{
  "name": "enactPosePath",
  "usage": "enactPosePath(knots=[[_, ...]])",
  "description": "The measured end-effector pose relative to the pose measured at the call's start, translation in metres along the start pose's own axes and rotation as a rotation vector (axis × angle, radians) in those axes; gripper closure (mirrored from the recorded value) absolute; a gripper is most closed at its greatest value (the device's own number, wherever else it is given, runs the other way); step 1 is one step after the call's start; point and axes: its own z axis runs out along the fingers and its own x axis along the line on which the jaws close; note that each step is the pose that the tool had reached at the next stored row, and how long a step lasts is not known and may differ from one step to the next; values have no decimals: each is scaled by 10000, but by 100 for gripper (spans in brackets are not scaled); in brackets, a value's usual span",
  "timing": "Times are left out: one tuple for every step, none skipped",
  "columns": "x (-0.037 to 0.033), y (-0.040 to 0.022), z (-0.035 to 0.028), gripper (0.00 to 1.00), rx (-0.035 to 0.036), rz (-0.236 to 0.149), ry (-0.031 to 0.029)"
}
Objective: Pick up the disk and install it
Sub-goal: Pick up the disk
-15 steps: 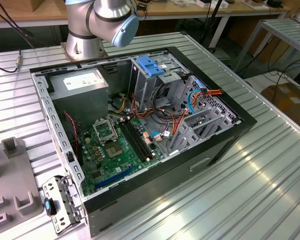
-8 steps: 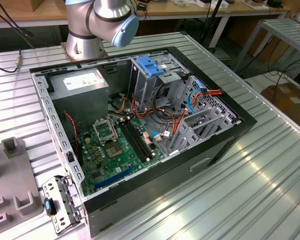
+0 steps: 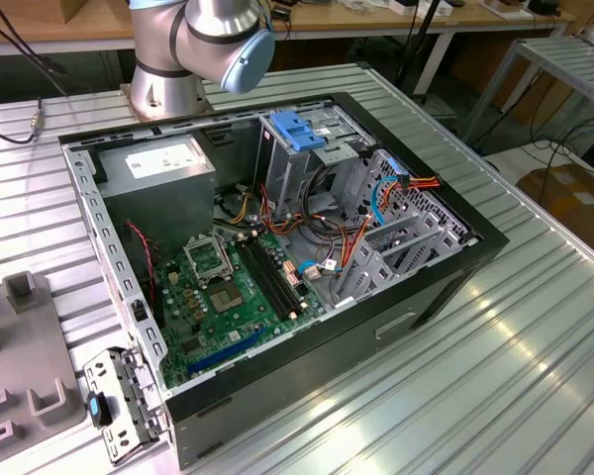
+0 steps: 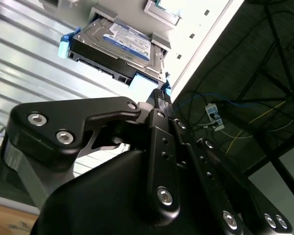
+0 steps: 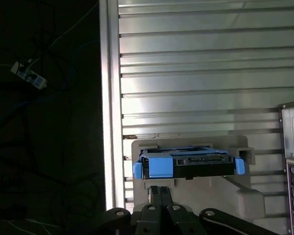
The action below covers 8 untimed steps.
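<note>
**Not yet at the grasp: claw held shut above the disk**

The disk stands on edge, label facing sideways, in a pale grey cradle on the ribbed metal worktop, close to the worktop's edge. The cradle evidently keeps it square and raised so that its blue rails can be reached. In both wrist views the claw is still well above the disk, fingers together with nothing seen between them. Neither tip touches the blue plastic yet. The disk is not yet lifted.

At the centre of the exterior view the computer case lies open on its side, presumably to expose the drive cage beneath the blue latch plate at upper middle.
</note>
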Motion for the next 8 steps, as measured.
enactPosePath(knots=[[0,0,-1,89,1,-169,9],[-1,0,-1,89,2,-367,19],[-1,0,0,89,3,-606,30],[-1,0,0,89,4,-779,38],[-1,0,0,89,7,-971,46],[-1,0,0,89,20,-1135,56],[-1,-1,-1,89,36,-1289,64],[-2,-1,-1,89,37,-1349,66]])
